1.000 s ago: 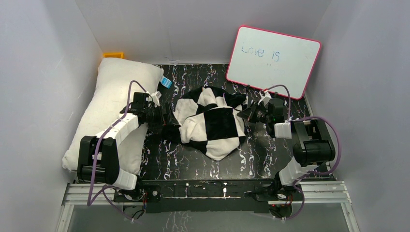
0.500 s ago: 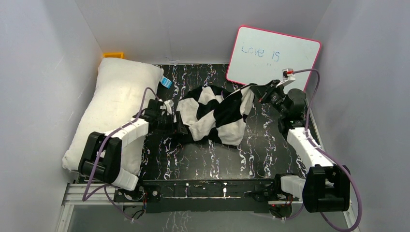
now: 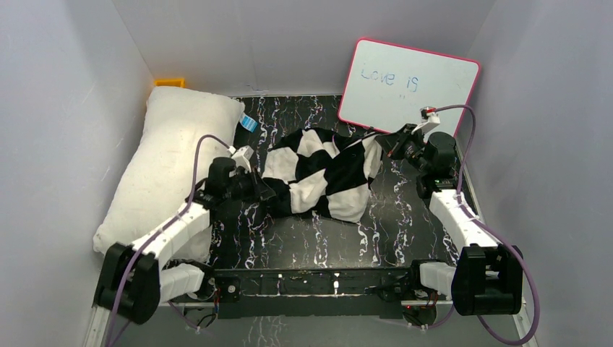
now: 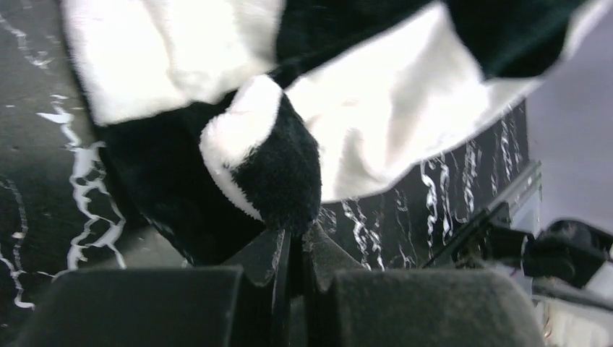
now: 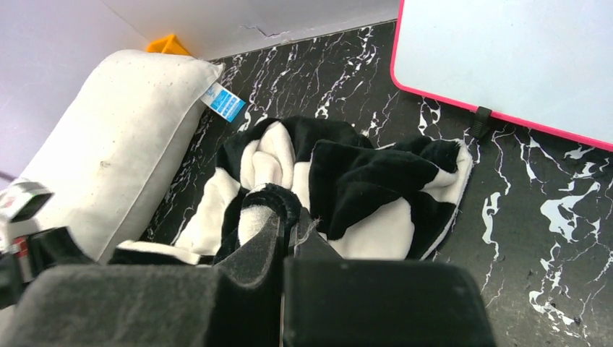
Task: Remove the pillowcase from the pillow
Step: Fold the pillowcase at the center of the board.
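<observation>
Top external: the pillowcase point(image 3: 322, 177) is pinched by left jaws and right jaws. The bare pillow point(image 3: 170, 155) is seen beside it.

Both arms were of identical build. The left arm point(image 3: 177, 220) and the right arm point(image 3: 455, 213) each alternated white moulded link covers with large black cylindrical joint housings. A thin purple cable point(image 3: 194, 166) ran in loose loops along the outside of each arm, from the base to the wrist. A small white camera module point(image 3: 242, 153) sat on each wrist, and the right one carried a red mark. The left tool point(image 4: 293, 242) and the right tool point(image 5: 289, 220) each had two matte black fingers with broad, flat-sided bodies tapering to wedge-shaped tips.
</observation>
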